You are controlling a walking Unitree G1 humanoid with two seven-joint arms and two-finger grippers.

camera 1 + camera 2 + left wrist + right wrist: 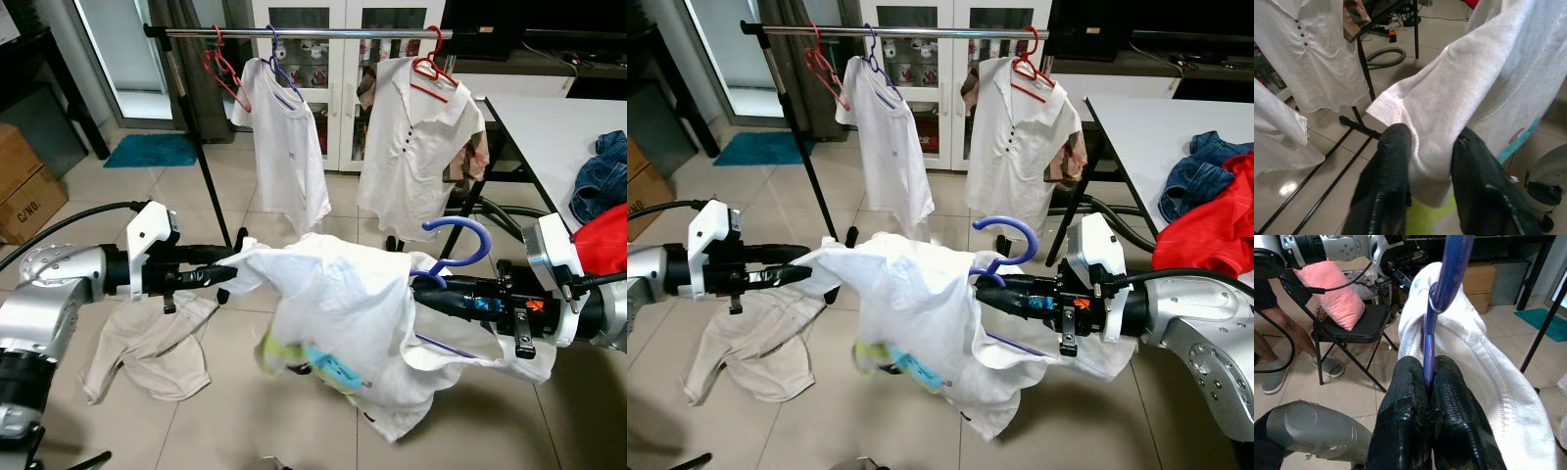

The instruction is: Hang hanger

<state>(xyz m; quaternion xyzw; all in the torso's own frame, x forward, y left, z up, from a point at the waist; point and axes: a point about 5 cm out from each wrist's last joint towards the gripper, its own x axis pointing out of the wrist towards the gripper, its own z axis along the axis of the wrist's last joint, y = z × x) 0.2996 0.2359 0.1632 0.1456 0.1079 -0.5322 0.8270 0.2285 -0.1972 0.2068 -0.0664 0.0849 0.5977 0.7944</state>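
Hanger [460, 245] hook upward, right gripper [423, 284] clamping, shirt [333, 313] draped.

Floor [294, 431]: pale glossy tiles | beige garment [147, 352] crumpled on floor at 8 o'clock | teal mat [152, 150] on floor at 11 o'clock | Worktop [549, 127]: white, at 2 o'clock | blue denim [600, 176] and red cloth [602, 240] on its edge

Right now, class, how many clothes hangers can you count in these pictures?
4: an empty red wire hanger, a purple one and a red one on the rail, plus the purple hanger the right gripper holds.
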